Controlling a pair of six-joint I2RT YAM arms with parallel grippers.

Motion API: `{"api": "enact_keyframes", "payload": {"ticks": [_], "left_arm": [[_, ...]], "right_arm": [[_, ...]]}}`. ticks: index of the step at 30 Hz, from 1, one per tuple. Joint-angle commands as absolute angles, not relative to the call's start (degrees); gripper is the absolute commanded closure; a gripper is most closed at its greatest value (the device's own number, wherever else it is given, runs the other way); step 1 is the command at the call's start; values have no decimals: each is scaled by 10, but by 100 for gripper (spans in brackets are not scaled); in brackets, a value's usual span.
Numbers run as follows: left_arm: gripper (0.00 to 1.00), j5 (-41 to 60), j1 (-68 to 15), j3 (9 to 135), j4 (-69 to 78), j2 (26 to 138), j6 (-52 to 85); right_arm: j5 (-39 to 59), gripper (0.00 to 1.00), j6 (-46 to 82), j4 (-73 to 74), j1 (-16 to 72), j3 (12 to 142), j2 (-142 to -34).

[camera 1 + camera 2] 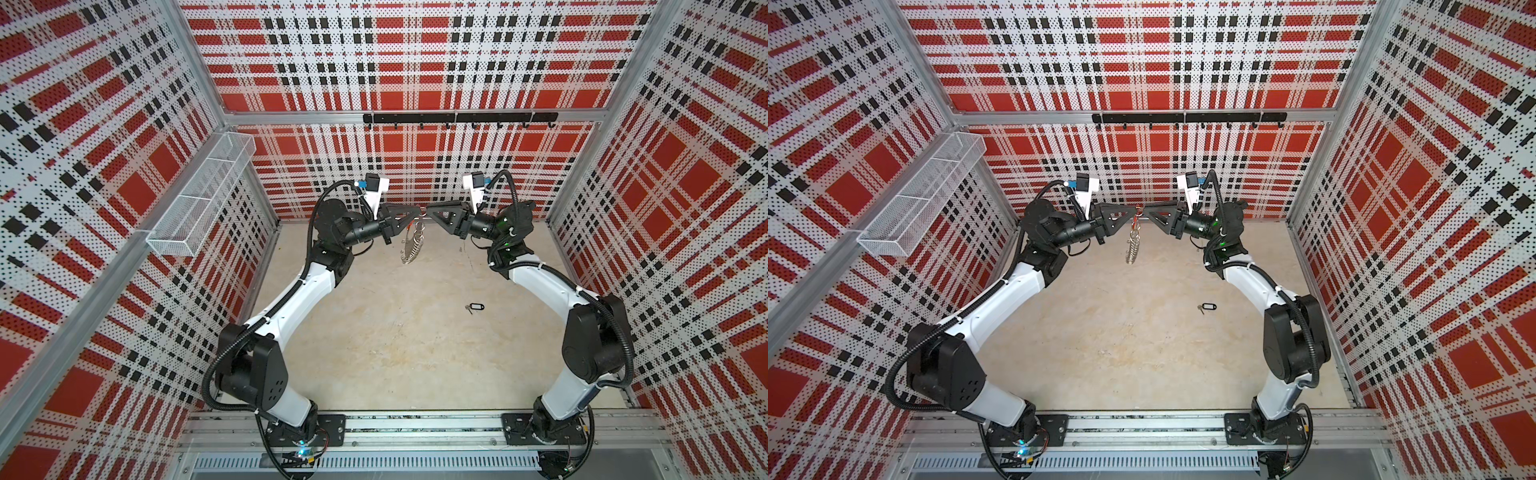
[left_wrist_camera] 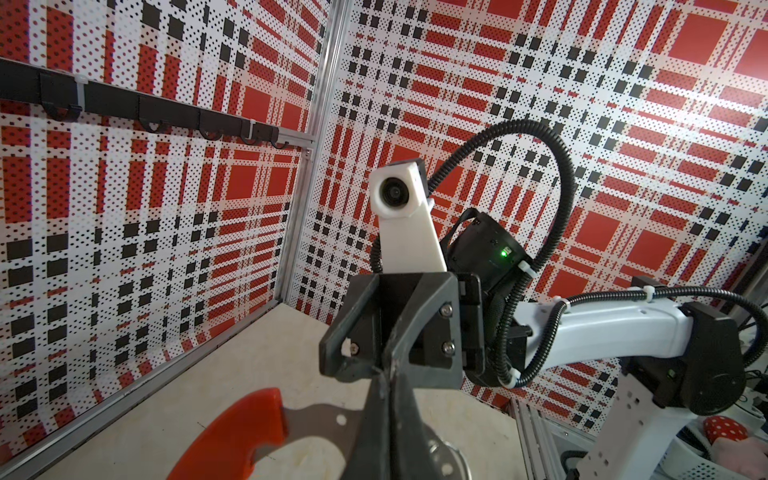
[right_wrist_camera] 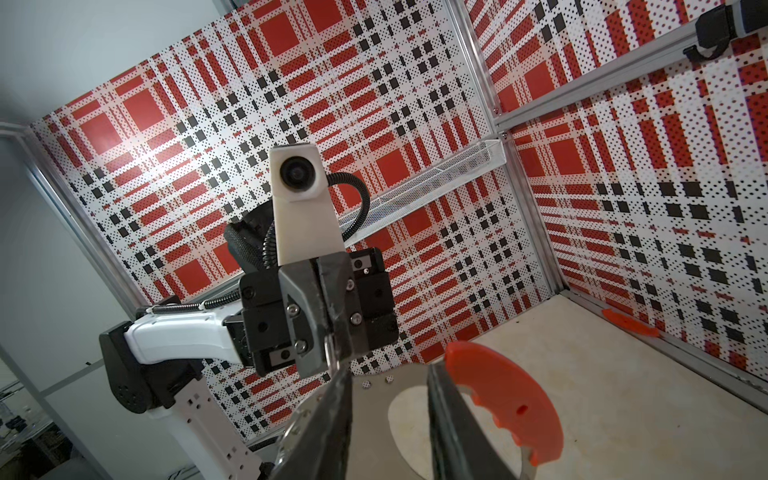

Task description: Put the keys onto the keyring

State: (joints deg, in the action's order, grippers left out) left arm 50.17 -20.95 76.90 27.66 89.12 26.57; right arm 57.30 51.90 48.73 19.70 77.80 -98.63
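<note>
The keyring (image 1: pixel 411 247) (image 1: pixel 1133 247) hangs above the back of the table, a grey band edged with small silver split rings. My left gripper (image 1: pixel 419 212) (image 2: pixel 388 376) is shut on the grey band (image 2: pixel 320 419) beside its red segment (image 2: pixel 237 436). My right gripper (image 1: pixel 430 209) (image 3: pixel 388 374) faces it tip to tip, jaws apart, with the band (image 3: pixel 386 436) showing in the gap and the red segment (image 3: pixel 507 407) beyond one finger. The keys (image 1: pixel 475 308) (image 1: pixel 1208 308), a black tag with a tiny silver key, lie on the table right of centre, away from both grippers.
A white wire basket (image 1: pixel 199 183) hangs on the left wall. A black hook rail (image 1: pixel 457 118) runs along the back wall. A small orange piece (image 3: pixel 629 324) lies at the foot of a wall. Both arm bases stand on the front rail (image 1: pixel 415 424).
</note>
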Motion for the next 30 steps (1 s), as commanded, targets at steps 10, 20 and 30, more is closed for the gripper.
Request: {"api": "enact_keyframes", "payload": {"ticks": [10,20,30], "left_arm": [[100,507,-207,787,281,895,265],[100,510,-210,792,281,894,268],[100,514,-210,790,281,895,270]], "right_arm": [[597,59,546,541,189,772,-973],[603,63,551,539,204,792,-993],[605,72,553,536,214,810,-1008]]}}
